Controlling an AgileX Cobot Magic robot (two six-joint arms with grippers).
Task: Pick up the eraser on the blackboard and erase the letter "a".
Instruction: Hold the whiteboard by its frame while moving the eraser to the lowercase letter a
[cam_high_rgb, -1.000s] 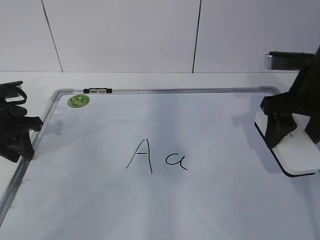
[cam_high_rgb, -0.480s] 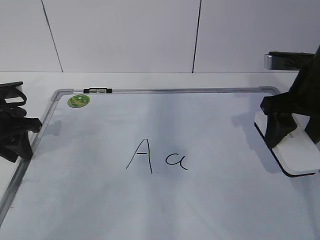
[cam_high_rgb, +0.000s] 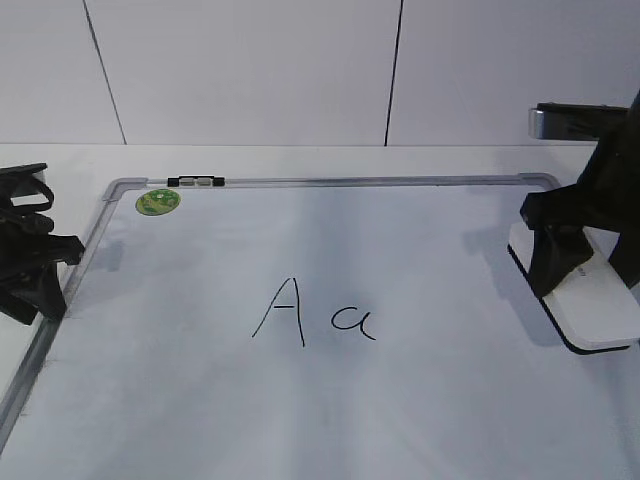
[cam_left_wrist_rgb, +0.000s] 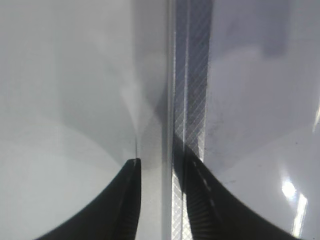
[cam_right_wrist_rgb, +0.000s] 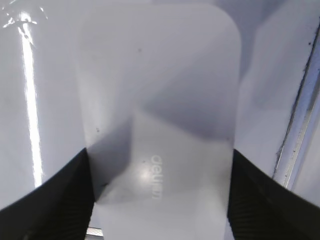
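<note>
The white eraser (cam_high_rgb: 600, 312) lies with its black felt side down at the right edge of the blackboard (cam_high_rgb: 420, 250). My right gripper (cam_high_rgb: 588, 268) stands over it, its fingers pressed against the two long sides. In the right wrist view the eraser (cam_right_wrist_rgb: 160, 90) fills the gap between the fingers (cam_right_wrist_rgb: 160, 156). The small letter "a" (cam_high_rgb: 354, 321) is at the board's middle, right of a taller capital "A" (cam_high_rgb: 282, 312). My left gripper (cam_high_rgb: 38, 290) is open and empty over the board's left frame (cam_left_wrist_rgb: 192, 75), its fingers (cam_left_wrist_rgb: 161, 162) straddling it.
A round green sticker (cam_high_rgb: 158, 201) and a small clip (cam_high_rgb: 196, 181) sit at the board's far left corner. The board's metal frame (cam_right_wrist_rgb: 300, 115) runs just right of the eraser. A silver-and-black part of my right arm shows at the back right. A white wall rises behind the table.
</note>
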